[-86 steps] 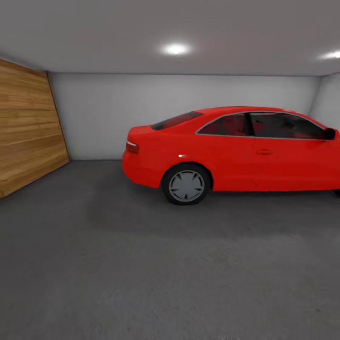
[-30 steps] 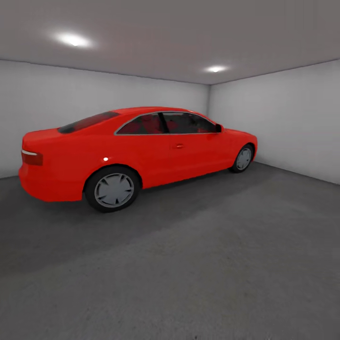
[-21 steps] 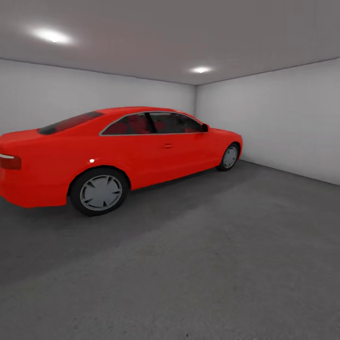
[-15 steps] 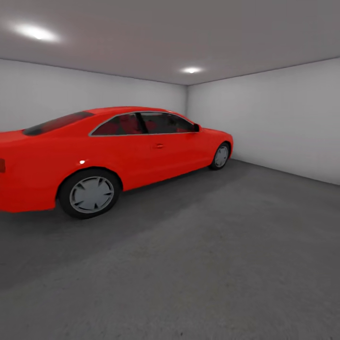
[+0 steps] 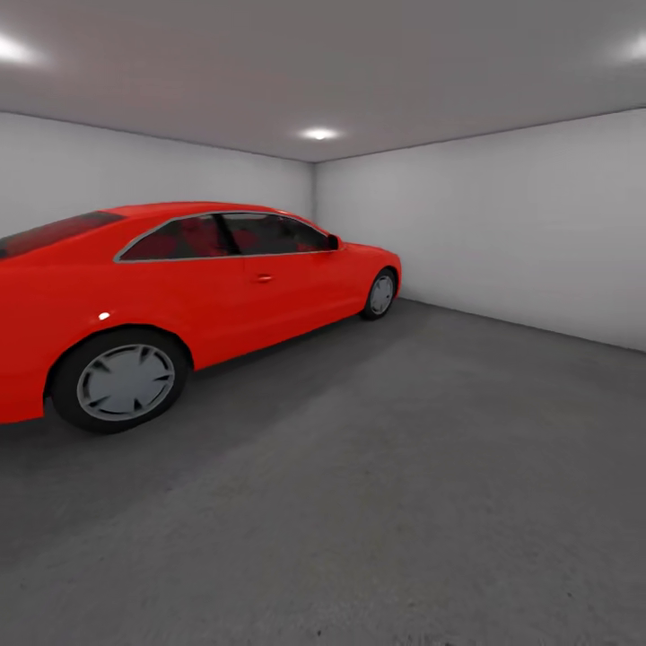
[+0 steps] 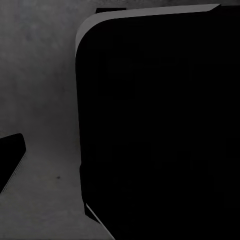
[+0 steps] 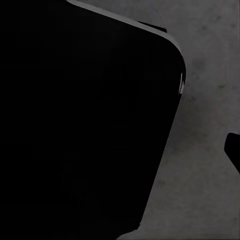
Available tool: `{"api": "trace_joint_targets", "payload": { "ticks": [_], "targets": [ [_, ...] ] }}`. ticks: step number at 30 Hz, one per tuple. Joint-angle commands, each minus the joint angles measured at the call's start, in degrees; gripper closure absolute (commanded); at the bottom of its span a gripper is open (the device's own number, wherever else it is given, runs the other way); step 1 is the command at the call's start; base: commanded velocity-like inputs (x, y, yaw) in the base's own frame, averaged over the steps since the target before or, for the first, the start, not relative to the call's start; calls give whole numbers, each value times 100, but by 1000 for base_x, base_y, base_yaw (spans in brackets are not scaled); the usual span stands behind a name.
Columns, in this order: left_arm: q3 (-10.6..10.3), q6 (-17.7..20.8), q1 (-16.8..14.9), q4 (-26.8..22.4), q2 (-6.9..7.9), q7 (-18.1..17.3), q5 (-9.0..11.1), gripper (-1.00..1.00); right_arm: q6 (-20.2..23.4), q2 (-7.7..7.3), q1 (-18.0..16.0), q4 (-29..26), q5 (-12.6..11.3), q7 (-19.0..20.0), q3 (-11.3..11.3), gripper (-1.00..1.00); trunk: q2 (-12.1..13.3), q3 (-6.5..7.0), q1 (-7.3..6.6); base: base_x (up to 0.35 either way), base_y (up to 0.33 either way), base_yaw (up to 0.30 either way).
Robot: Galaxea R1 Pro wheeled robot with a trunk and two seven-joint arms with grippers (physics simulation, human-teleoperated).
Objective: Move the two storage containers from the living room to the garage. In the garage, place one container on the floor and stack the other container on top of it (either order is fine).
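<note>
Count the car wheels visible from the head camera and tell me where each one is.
2. The rear wheel is near the view's left edge, close to the camera; the front wheel is farther off, toward the corner of the pale walls. Those on the car's far side are hidden.

The head camera swung to the right, so the whole scene slid leftward. The red car (image 5: pixel 179 287) shifted until its tail was cut off at the edge (the wooden plank door had already gone), and more of the right-hand wall (image 5: pixel 502 224) came in.
</note>
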Motion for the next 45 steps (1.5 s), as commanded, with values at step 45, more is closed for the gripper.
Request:
{"api": "trace_joint_targets", "payload": {
  "ticks": [45],
  "targets": [
    [40,-7,-1,-1,-17,1,63,-100,-58,-42,-1,4,-658,2,56,-100,-2,-4,0,0,0,-286]
  ]
}}
